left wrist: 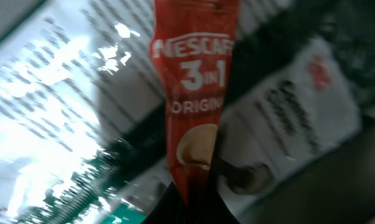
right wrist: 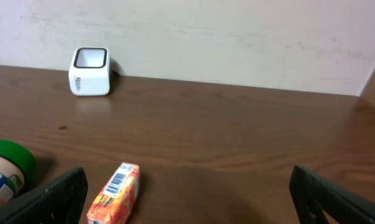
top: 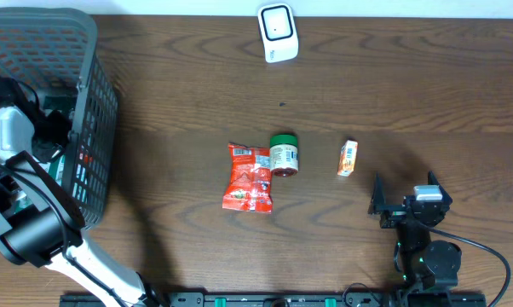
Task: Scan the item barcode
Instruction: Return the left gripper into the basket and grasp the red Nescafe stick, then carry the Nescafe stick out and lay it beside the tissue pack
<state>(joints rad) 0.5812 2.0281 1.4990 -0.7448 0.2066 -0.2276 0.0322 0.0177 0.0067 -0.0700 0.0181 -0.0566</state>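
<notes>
**Overhead.** The basket takes up the far left corner of the table. The left arm dips inside it, and its tip is hidden by the mesh wall. Mid-table lies a red packet, with a jar on its side touching the packet's upper right corner. An orange box lies apart to the right. The scanner stands at the far edge, and a broad band of bare wood separates it from that row. The right gripper sits by the near edge at the right, with the box just beyond it and open wood to its right.

**Left wrist.** A red Nescafé sachet stands up the middle of the view. Its lower end is pinched in the closed left gripper at the bottom edge. Printed white packs press close on both sides, so there is little free room around it.

**Right wrist.** The fingers stand wide at the two lower corners, with the orange box in view between them, by the left one. The box lies just ahead, left of centre, barcode up. The jar's green lid is cut off by the left edge. The scanner stands far left against the wall. Ahead and to the right, the wood runs open to the wall.
</notes>
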